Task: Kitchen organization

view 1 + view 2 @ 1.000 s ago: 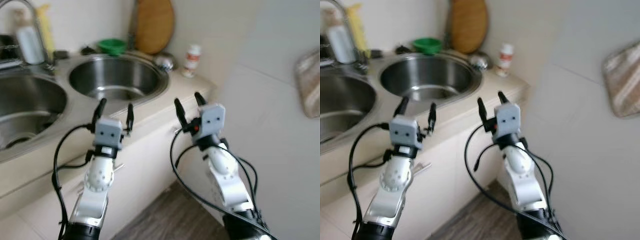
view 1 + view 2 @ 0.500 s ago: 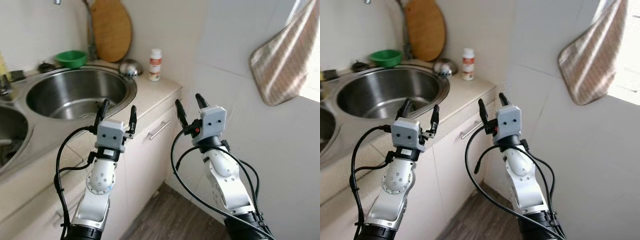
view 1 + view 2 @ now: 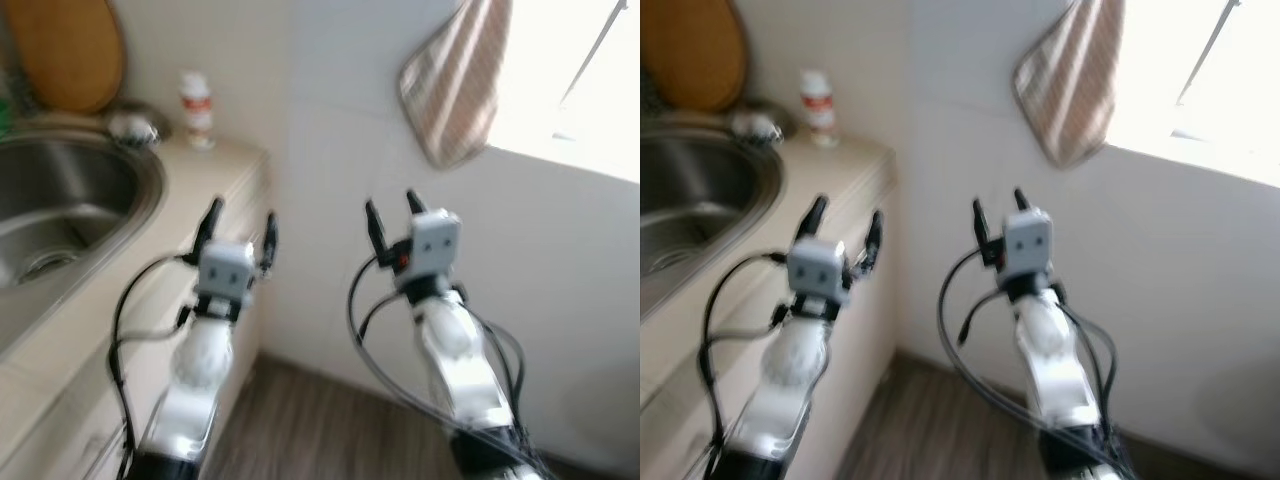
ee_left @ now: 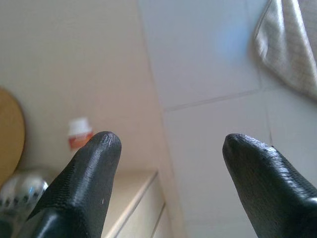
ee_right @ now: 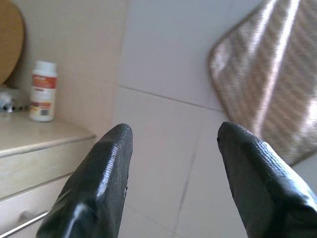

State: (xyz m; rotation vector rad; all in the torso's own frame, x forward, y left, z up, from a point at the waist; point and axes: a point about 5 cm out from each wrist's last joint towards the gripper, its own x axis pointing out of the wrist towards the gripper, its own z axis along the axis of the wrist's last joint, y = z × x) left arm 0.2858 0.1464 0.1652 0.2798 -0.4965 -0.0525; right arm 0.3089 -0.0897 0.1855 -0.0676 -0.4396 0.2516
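Swung right, the view lost most of the sink (image 3: 60, 200); left gripper (image 3: 240, 222) and right gripper (image 3: 390, 213) hung spread wide, empty, before the striped towel (image 3: 455, 80).

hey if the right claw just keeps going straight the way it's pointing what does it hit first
Most likely the white tiled wall. The right claw, open and empty, points at bare tile between the striped towel and the counter's end. Depth is hard to judge, but nothing lies in between.

one sink (image 3: 70, 205), one bottle (image 3: 197, 108), one cutting board (image 3: 70, 55), one towel (image 3: 455, 85)
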